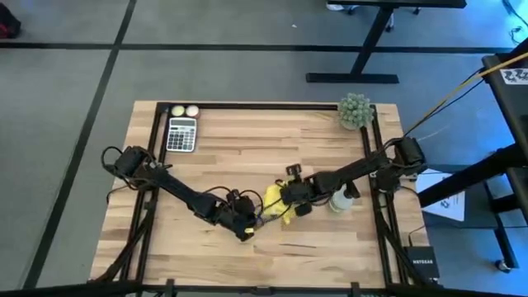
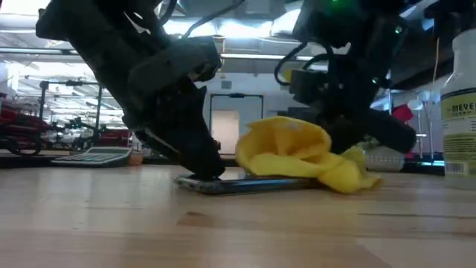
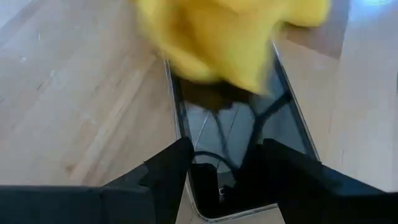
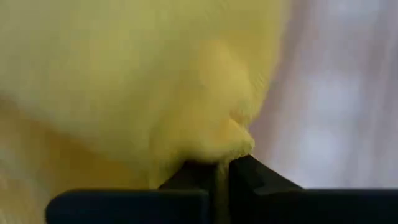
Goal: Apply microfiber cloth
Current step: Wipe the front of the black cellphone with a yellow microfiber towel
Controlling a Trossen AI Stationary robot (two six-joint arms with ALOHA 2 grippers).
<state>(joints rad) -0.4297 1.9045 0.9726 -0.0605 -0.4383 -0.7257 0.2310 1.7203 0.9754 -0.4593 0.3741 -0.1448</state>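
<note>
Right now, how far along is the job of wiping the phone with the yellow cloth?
Done: the right gripper has its fingers shut on the yellow cloth, and the cloth lies on the phone. In hand: the left gripper sits at the phone's near end with its fingers spread across it, apparently steadying it. Left: most of the screen is not covered by the cloth, so most wiping probably remains.

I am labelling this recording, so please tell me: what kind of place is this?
Probably a robotics lab or workshop: a wooden table on a smooth grey floor, black desk frames nearby, and ceiling strip lights with a door behind.
</note>
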